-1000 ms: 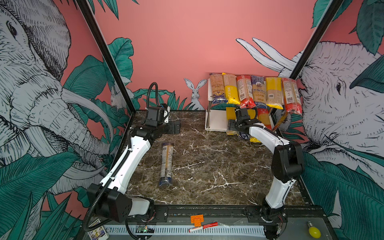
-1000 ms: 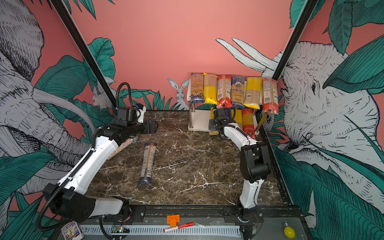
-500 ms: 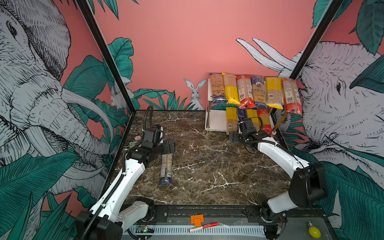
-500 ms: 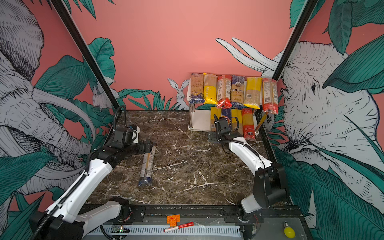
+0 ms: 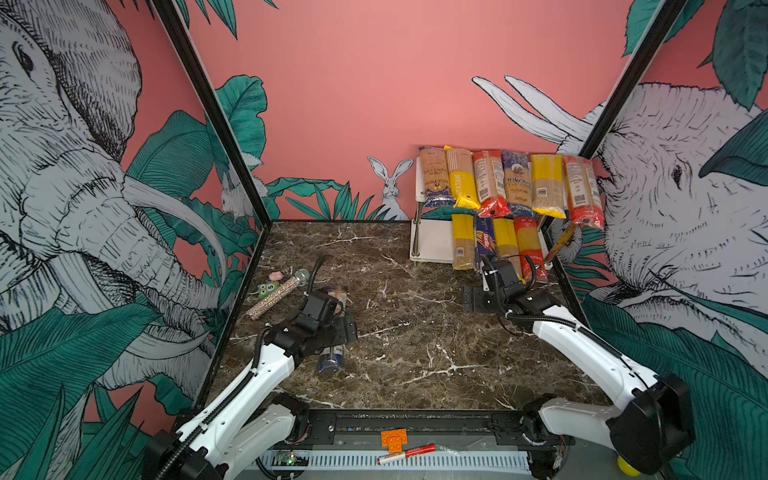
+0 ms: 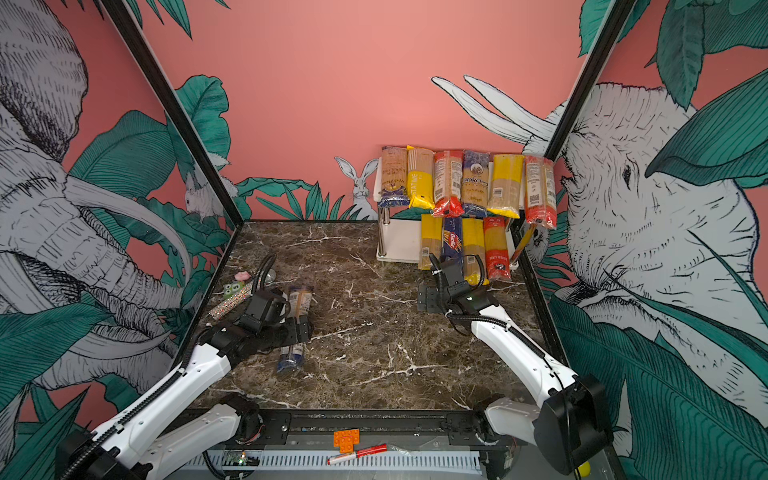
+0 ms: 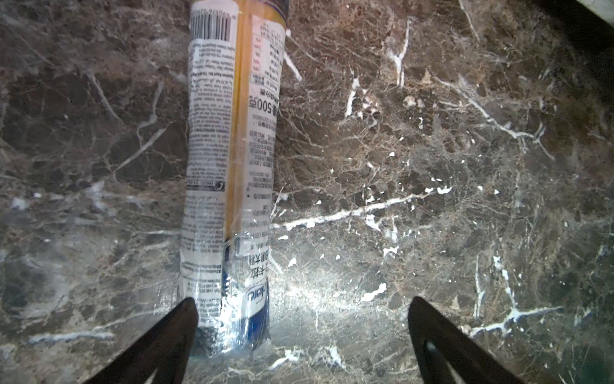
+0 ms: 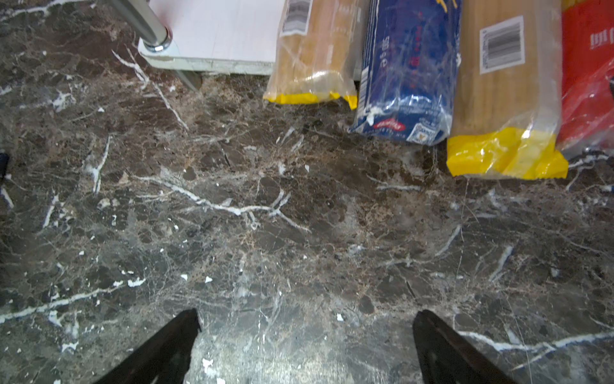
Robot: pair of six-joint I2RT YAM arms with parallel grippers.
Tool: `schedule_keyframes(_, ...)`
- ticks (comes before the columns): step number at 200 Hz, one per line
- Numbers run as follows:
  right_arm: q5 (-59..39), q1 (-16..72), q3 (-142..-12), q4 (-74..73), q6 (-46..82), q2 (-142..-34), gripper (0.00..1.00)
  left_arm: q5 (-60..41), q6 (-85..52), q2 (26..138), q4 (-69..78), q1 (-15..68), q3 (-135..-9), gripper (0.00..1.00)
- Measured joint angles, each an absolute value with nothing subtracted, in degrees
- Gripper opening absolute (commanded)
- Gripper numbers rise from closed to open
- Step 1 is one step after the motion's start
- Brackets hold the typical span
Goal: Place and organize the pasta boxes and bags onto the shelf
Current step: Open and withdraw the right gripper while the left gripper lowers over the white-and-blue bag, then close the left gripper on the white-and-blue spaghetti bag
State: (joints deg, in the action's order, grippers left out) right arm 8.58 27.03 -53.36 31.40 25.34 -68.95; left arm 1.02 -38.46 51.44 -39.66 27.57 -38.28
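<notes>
One spaghetti bag on the counter, ten packs shelved.

The shelf (image 5: pixel 432 243) stands in the far right corner of the counter (image 5: pixel 415 357). There are six packs (image 5: pixel 511 183) across its top tier and four packs (image 5: pixel 505 245) below, their ends jutting past the lower board's front edge. The spaghetti bag (image 7: pixel 232 149) lies near the left edge. The left end effector (image 7: pixel 302 301) hangs over its blue end, jaws wide, gripping nothing. The right end effector (image 8: pixel 305 312), also wide and empty, hovers over bare marble just before the lower packs. Open marble spans the middle.

Ten packs (image 5: pixel 516 183) on white shelf (image 5: pixel 432 243), one blue-ended bag (image 7: pixel 229 149) apart.
</notes>
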Motion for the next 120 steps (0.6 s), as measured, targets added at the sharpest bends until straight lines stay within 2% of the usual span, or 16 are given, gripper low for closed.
schedule_keyframes(64, 8.8, 30.3, -52.9, 32.9, 26.5, -67.4, 0.99, 2.6, -44.2, 45.8, -43.0, 28.3, -32.2, 0.99)
schedule_keyframes(120, 9.6, 32.1, -52.9, 35.9, 26.8, -64.7, 0.99, 2.9, -46.3, 45.7, -42.7, 28.8, -30.2, 0.99)
